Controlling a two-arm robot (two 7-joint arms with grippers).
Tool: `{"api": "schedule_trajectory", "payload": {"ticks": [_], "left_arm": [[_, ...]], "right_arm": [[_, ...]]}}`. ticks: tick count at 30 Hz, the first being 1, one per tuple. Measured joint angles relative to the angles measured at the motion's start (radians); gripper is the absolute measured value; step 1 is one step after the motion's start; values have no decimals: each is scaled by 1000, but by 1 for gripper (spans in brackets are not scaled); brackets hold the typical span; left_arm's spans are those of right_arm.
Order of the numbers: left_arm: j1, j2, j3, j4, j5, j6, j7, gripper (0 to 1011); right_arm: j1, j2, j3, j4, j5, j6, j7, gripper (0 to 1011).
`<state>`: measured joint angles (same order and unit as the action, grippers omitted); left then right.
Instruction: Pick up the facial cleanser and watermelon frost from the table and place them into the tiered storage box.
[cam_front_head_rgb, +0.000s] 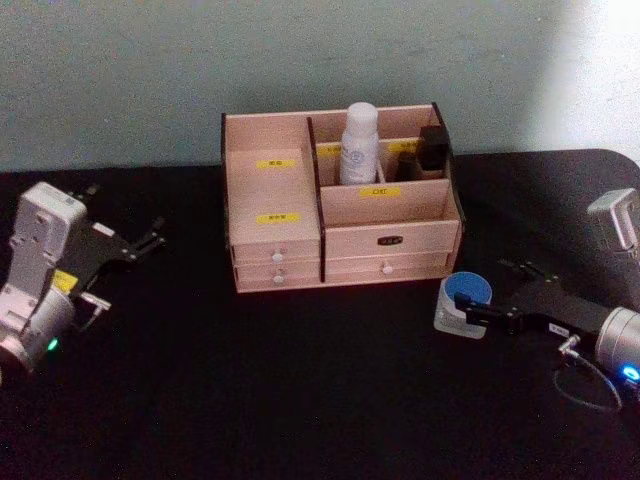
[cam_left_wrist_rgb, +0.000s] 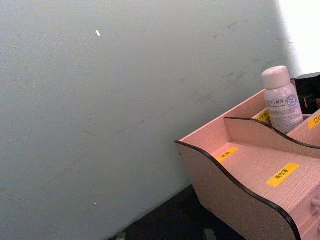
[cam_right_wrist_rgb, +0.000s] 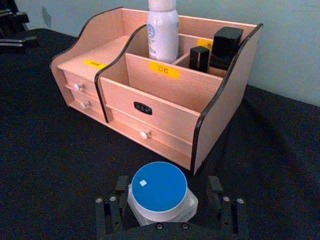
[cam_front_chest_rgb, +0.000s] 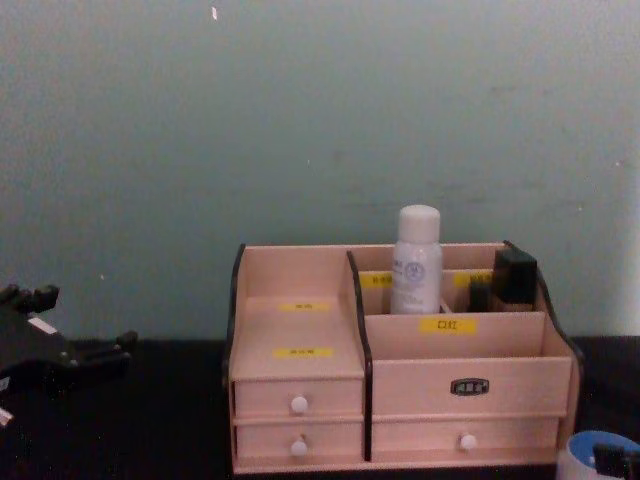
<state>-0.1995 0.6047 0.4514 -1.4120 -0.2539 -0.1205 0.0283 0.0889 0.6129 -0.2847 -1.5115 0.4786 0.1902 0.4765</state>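
Note:
The tiered storage box (cam_front_head_rgb: 275, 215) (cam_right_wrist_rgb: 165, 107) (cam_front_chest_rgb: 300, 380) stands at the back middle of the black table. A white bottle, the facial cleanser (cam_front_head_rgb: 358, 145) (cam_left_wrist_rgb: 282, 102) (cam_right_wrist_rgb: 162, 32) (cam_front_chest_rgb: 416, 262), stands upright in one of its rear compartments. The watermelon frost (cam_front_head_rgb: 465, 300) (cam_right_wrist_rgb: 159, 192), a small white jar with a blue lid, sits on the table in front of the box's right corner. My right gripper (cam_front_head_rgb: 485, 292) (cam_right_wrist_rgb: 167, 182) is open, with one finger on each side of the jar and a small gap on both sides. My left gripper (cam_front_head_rgb: 155, 235) rests open at the far left, away from the box.
Two black-capped cosmetic bottles (cam_front_head_rgb: 433, 150) (cam_right_wrist_rgb: 220, 47) stand in the box's right rear compartments. Small white-knobbed drawers (cam_right_wrist_rgb: 144, 134) face the front. A pale wall (cam_front_chest_rgb: 300, 120) rises right behind the box. Bare black tabletop (cam_front_head_rgb: 250, 390) stretches in front.

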Motion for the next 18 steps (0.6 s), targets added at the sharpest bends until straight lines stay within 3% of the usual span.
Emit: {"api": "schedule_trajectory", "payload": {"ticks": [18], "left_arm": [[0,0,0,0,0,0,0,1001]], "right_arm": [[12,12,-24,5,19,-6,6,1000]]}}
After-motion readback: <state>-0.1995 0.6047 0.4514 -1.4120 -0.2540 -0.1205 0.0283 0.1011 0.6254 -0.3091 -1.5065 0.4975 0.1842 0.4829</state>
